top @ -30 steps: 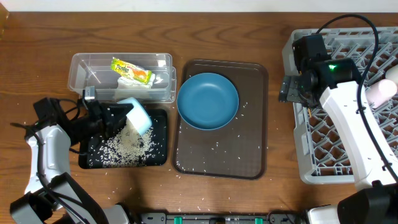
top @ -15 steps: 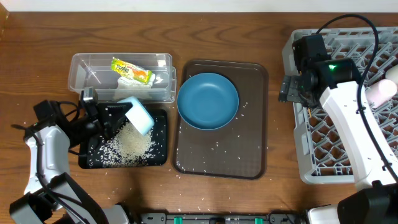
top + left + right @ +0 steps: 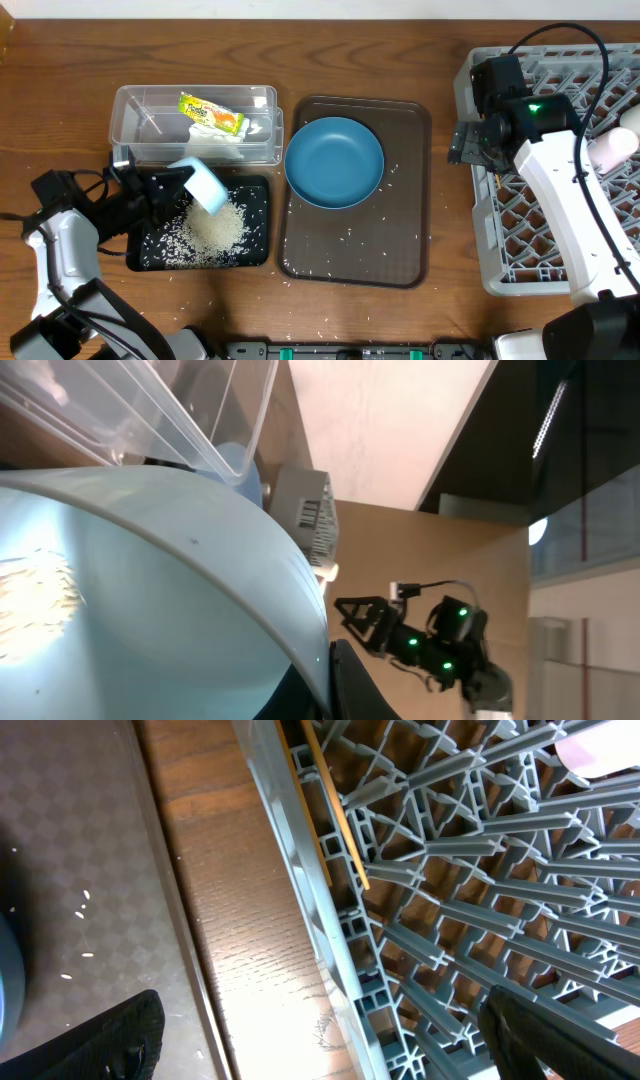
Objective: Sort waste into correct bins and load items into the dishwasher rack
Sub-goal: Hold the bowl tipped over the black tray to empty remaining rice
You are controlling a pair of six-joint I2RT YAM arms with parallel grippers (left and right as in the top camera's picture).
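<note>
The light blue bowl [image 3: 206, 186], tipped over the black tub [image 3: 258, 205], has shifted left since a second ago, we note. Our left tool [image 3: 178, 186] pinches its rim, and rice [image 3: 212, 232] lies heaped below. Our right tool [image 3: 462, 143] stays spread wide at the edge of the rack [image 3: 515, 235].

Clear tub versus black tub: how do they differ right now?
The clear tub is see-through and holds a snack wrapper; the black tub is opaque and holds rice. A tilted bowl hangs over the black tub, nothing over the clear tub. Both are rectangular, side by side.
</note>
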